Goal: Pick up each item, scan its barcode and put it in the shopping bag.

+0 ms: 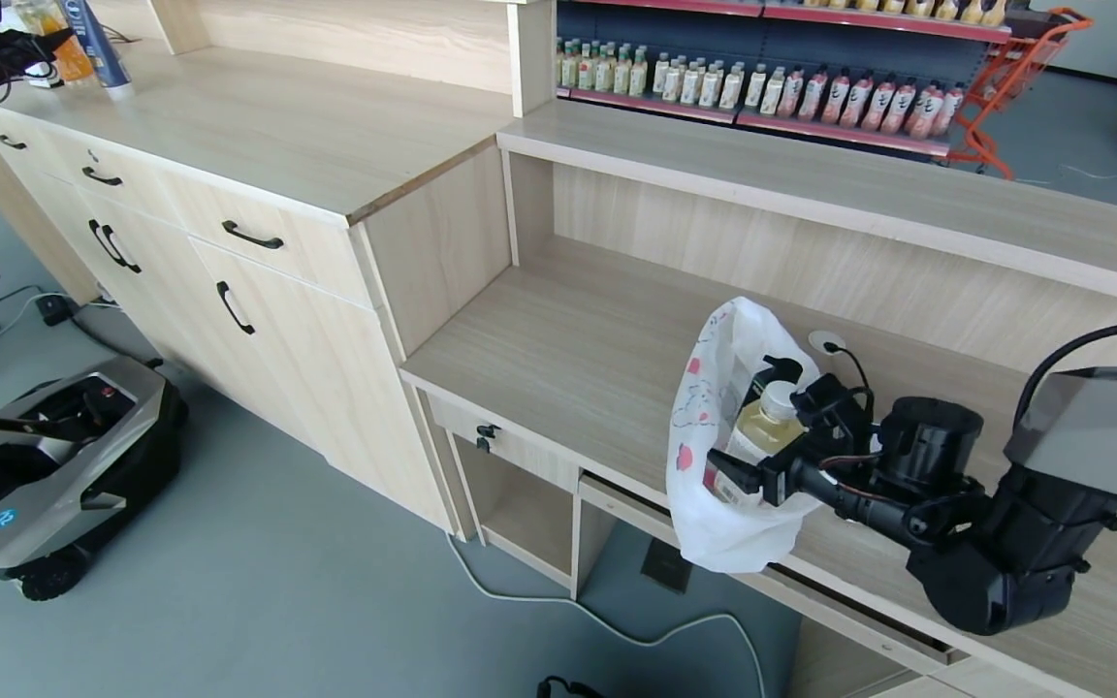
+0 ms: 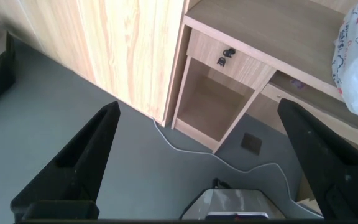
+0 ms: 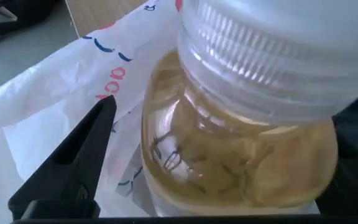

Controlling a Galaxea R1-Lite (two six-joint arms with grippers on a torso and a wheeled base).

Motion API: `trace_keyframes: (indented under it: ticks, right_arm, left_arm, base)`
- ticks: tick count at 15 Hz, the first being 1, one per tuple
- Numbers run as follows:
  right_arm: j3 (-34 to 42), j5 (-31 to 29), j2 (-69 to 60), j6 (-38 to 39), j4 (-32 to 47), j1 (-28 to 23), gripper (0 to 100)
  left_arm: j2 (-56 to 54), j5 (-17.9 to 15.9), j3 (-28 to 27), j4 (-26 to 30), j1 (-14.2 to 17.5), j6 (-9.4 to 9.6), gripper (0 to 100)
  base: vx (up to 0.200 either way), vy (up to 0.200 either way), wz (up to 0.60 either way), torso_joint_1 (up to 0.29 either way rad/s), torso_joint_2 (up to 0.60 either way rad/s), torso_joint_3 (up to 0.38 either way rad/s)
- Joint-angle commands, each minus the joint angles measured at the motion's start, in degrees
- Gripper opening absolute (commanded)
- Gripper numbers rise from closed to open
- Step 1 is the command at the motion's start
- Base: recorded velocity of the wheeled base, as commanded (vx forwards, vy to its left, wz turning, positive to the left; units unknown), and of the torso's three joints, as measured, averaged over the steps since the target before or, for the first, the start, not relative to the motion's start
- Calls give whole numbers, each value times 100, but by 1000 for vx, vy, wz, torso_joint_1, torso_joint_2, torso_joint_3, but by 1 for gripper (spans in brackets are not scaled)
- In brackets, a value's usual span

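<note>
Nearest me, the left gripper (image 2: 197,107) is hanging over the floor in front of the desk (image 1: 568,349), fingers spread wide and carrying nothing, so I'm leaving it parked.

Over on the right, the right gripper (image 1: 760,448) is open around the bottle (image 1: 764,425), which is standing cap-up with amber liquid showing in the wrist view (image 3: 241,143). It's sitting right in the mouth of the bag (image 1: 714,388), white film bunched against one finger (image 3: 73,168). I'm judging this as the drop-in step. I can't tell from here whether the bottle is touching bottom.

The bag is slouching over the desk's front edge, and that's what I'm watching. I'm planning to leave the bottle in the bag and draw the gripper out, the fingers already wide apart. Any sideways push risks dragging the whole bag off the edge. Coming out, I'm wanting a straight lift so the film isn't snagging on a fingertip.

Farther back, a shelf (image 1: 762,111) is carrying rows of drinks.
</note>
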Motion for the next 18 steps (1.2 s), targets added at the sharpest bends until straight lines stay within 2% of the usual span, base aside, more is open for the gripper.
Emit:
trace_keyframes:
  ticks: [1, 3, 5, 10, 12, 13, 15, 18]
  right_arm:
    - [391, 3, -1684, -7, 1047, 94, 100]
    - [733, -32, -2439, -25, 1381, 68, 100]
    - [980, -67, -3222, -113, 1759, -170, 100]
    - [1059, -76, -3819, -1299, 1979, -996, 100]
    - [1059, -322, -4109, -1686, 2216, -1426, 100]
    - [1041, -454, -4162, -1677, 2330, -1444, 100]
    - [1006, -1183, -4250, -1607, 2436, -1418, 100]
    - [1050, -1711, -4610, -1387, 2638, -1426, 100]
  left_arm:
    - [-2, -1, 1, -5, 0, -2, 100]
    - [-2, -1, 1, 4, 0, -2, 100]
    - [-2, -1, 1, -5, 0, -2, 100]
    - [-2, -1, 1, 4, 0, -2, 100]
    - [-2, -1, 1, -5, 0, -2, 100]
    - [-2, -1, 1, -5, 0, -2, 100]
    - [-2, -1, 1, -5, 0, -2, 100]
    - [-2, -1, 1, 4, 0, -2, 100]
  base:
    - [0, 0, 0, 0, 0, 0]
    - [0, 0, 0, 0, 0, 0]
    - [0, 0, 0, 0, 0, 0]
    - [0, 0, 0, 0, 0, 0]
    - [0, 0, -600, 2, 0, 5]
    - [0, 0, -600, 7, 2, -2]
    - [0, 0, -600, 0, 5, 0]
    - [0, 0, -600, 1, 1, 1]
